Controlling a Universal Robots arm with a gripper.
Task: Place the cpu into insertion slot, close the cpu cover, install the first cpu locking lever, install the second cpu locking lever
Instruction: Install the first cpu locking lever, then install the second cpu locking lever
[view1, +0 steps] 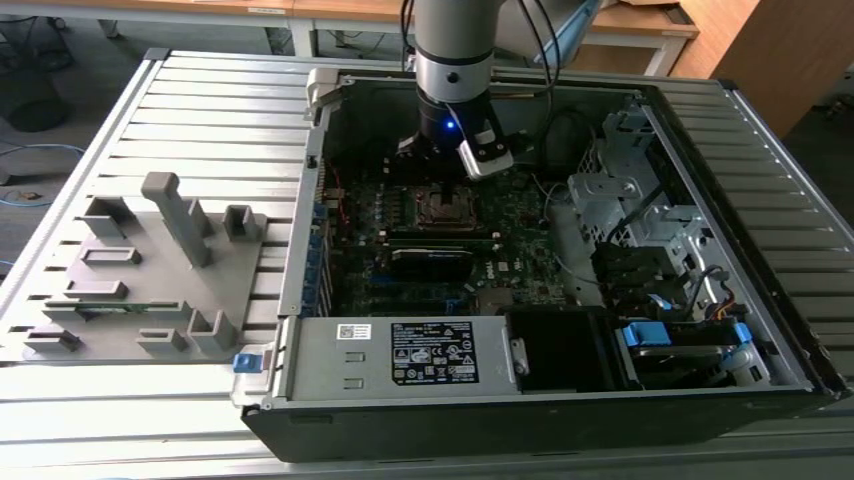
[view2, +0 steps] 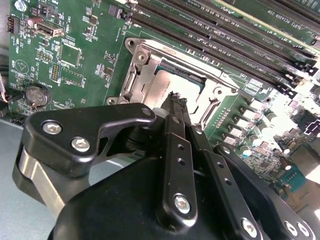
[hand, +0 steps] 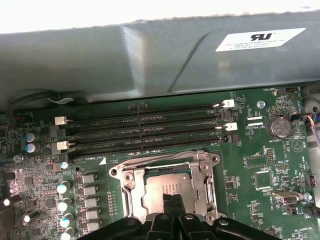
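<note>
While the arm hangs inside the open computer case (view1: 747, 330) at upper centre of the exterior view, the gripper (view2: 175, 101) sits just over the insertion slot (view1: 445, 207), fingertips drawn together with nothing between them, apparently placed to work the socket hardware.

Item: cpu (hand: 167, 186), lower centre of the first wrist view, lying flat in the slot, square, so without a long axis.

Item: cpu cover (hand: 206, 176), silver frame lying down around the chip.

Item: memory slots (hand: 145, 131), long axes running across the frame, beside the socket.
</note>
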